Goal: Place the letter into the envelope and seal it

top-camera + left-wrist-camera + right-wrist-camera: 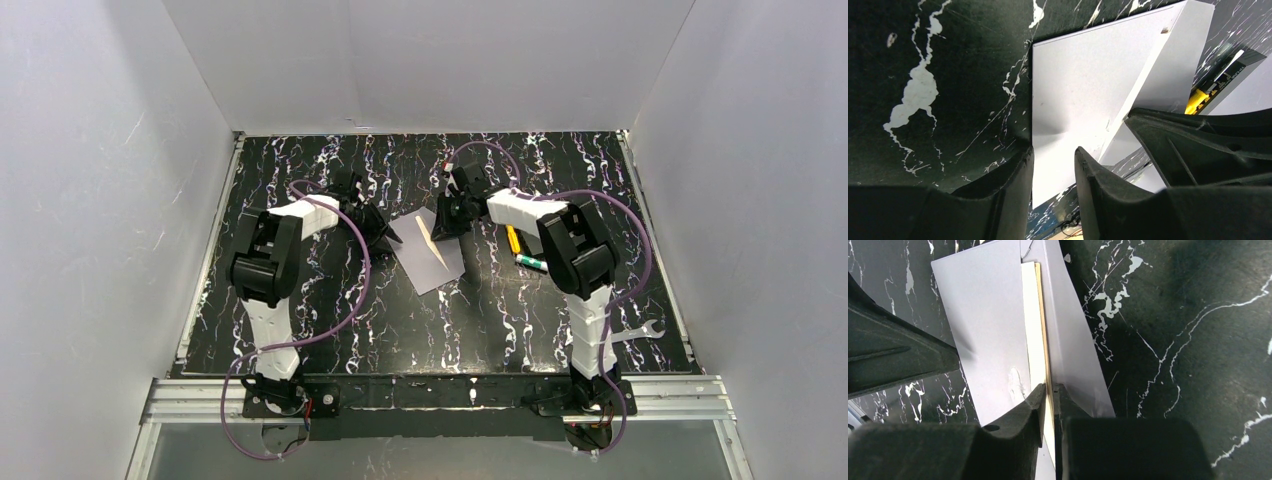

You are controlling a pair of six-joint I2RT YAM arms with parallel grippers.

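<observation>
The pale lavender-white envelope (436,262) lies flat on the black marbled table between the two arms. In the right wrist view the envelope (983,315) has the cream-tan letter (1032,325) standing edge-on at its opening, beside the raised flap (1070,345). My right gripper (1049,388) is shut on the letter's orange-brown edge, and it shows over the envelope's far end (447,224). My left gripper (1054,152) stands partly open, with a corner of the envelope (1073,85) lying in the gap between its fingers. That left gripper (390,236) sits at the envelope's left side.
A yellow pen-like item (512,239) and a small green-tipped object (530,262) lie to the right of the envelope. A black box with yellow print (1230,67) shows behind it. A wrench (638,331) rests near the right arm's base. White walls enclose the table.
</observation>
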